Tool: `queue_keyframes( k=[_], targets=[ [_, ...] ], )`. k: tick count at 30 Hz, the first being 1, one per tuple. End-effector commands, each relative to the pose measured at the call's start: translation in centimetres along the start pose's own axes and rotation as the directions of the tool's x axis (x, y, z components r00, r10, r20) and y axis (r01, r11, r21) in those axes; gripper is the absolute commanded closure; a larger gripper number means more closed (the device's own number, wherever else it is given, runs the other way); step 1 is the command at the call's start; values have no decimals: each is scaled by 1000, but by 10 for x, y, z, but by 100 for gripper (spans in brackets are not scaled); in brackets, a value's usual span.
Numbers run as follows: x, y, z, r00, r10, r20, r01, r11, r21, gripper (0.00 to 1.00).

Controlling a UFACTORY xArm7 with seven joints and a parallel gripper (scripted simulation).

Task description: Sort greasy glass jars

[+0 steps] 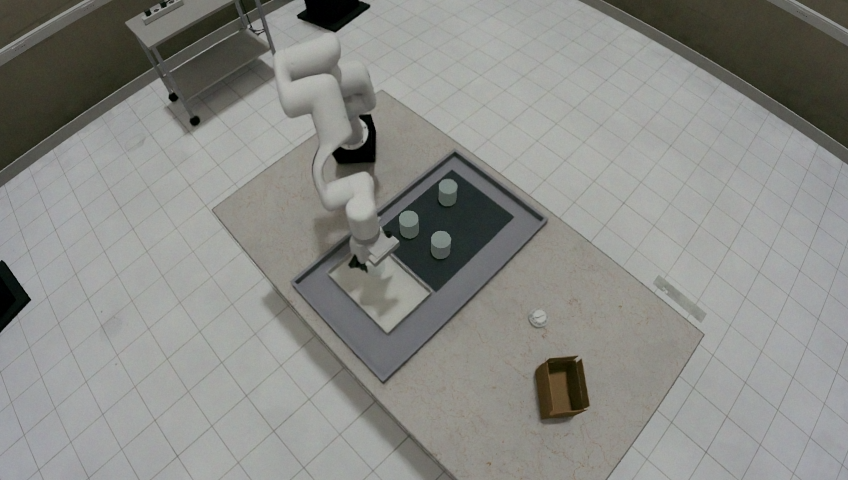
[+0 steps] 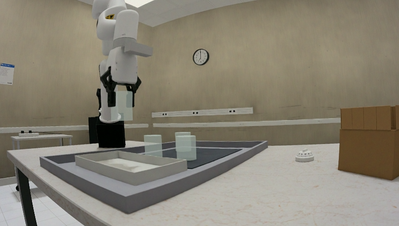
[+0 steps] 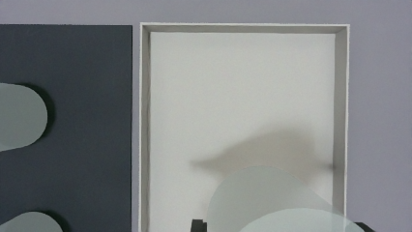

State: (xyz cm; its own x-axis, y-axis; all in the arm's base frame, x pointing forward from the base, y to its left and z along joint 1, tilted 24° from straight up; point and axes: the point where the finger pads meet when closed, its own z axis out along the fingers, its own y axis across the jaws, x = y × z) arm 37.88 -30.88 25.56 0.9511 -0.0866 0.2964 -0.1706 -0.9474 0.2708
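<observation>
My gripper (image 2: 122,105) (image 3: 280,226) is shut on a pale, see-through glass jar (image 2: 125,111) (image 3: 256,193). It holds the jar upright, well above the cream tray (image 1: 410,300) (image 2: 134,177) (image 3: 242,72). Three similar jars stand on the dark drying mat (image 1: 470,220) (image 2: 218,157) (image 3: 92,72): a front jar (image 1: 440,245) (image 2: 186,149) (image 3: 21,116), a jar nearer the tray and arm (image 1: 408,224) (image 2: 153,145) (image 3: 34,224), and a far jar (image 1: 447,192) (image 2: 182,133). No grease shows on any jar.
Tray and mat lie side by side inside a grey rimmed basin (image 1: 380,356) (image 2: 98,181) (image 3: 382,97). A small white dial-like object (image 1: 537,318) (image 2: 304,156) and an open cardboard box (image 1: 547,392) (image 2: 366,151) stand on the table beyond it.
</observation>
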Motion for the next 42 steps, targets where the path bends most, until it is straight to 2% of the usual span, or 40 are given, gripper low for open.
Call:
queue_keyframes(
  k=[1, 40, 42],
  targets=[
    [1, 1, 10, 1000, 0, -3, 0, 1000, -1, 100],
    [1, 1, 102, 1000, 0, -3, 0, 1000, -1, 100],
    [1, 1, 102, 1000, 0, -3, 0, 1000, -1, 100]
  ],
)
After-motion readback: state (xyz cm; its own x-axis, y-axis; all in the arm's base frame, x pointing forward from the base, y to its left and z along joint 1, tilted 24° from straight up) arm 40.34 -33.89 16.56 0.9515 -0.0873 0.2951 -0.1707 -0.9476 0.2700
